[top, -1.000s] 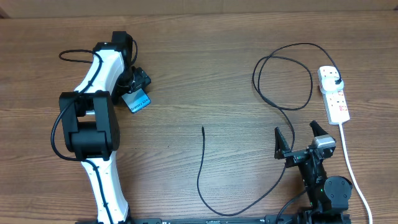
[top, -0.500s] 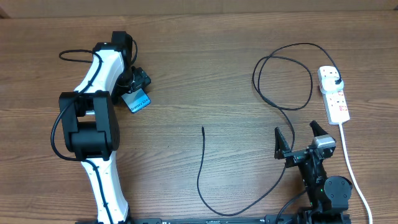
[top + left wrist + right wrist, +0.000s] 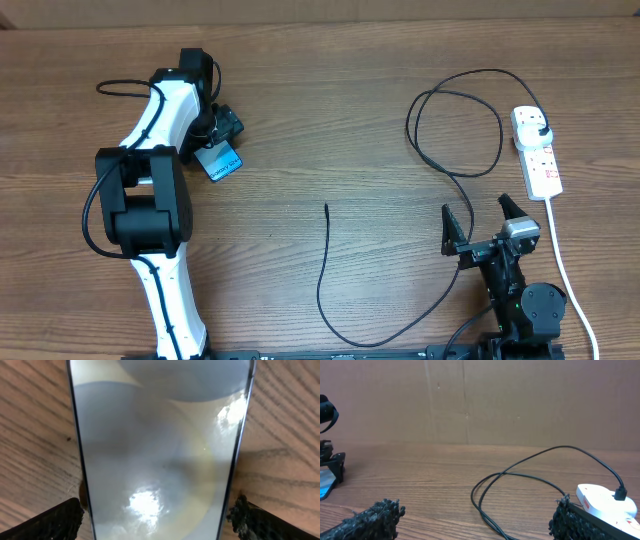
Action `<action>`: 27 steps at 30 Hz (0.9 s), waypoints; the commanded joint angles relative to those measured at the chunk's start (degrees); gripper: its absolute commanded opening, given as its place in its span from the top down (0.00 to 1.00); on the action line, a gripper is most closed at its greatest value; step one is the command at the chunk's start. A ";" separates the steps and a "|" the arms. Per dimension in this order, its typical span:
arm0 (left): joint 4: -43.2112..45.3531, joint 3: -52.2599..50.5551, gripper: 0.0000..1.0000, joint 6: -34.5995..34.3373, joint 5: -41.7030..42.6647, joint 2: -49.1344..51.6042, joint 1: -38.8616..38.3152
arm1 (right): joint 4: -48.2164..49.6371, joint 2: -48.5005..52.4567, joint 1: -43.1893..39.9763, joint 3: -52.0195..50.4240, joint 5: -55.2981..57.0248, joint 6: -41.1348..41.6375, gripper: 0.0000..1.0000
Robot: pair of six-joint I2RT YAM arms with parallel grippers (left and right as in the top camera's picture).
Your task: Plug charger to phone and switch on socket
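The phone (image 3: 219, 162) lies on the table at the upper left, light-blue screen up. It fills the left wrist view (image 3: 157, 445). My left gripper (image 3: 222, 133) is open over its far end, one finger on each side, close to its edges (image 3: 157, 515). The charger (image 3: 322, 270) is a thin black cable; its tip lies free mid-table. It loops at the upper right, and its plug head (image 3: 540, 129) sits in the white socket (image 3: 540, 165). My right gripper (image 3: 476, 213) is open and empty, left of the socket. Its view shows the cable (image 3: 520, 476) and socket (image 3: 602, 500).
The socket's white cord (image 3: 568, 280) runs down the right side toward the front edge, beside the right arm. A cardboard wall (image 3: 480, 400) stands behind the table. A black lead (image 3: 120, 88) runs along the left arm at the far left.
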 commanded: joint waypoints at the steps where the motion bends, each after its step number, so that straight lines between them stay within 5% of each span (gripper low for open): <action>1: 0.44 -2.34 0.01 1.09 -1.14 3.26 0.02 | 0.28 -0.52 -0.28 -0.61 0.28 0.31 0.00; 27: 2.51 -5.70 0.01 0.66 -0.74 3.26 -0.07 | 0.26 -0.52 -0.28 -0.61 0.28 0.31 0.00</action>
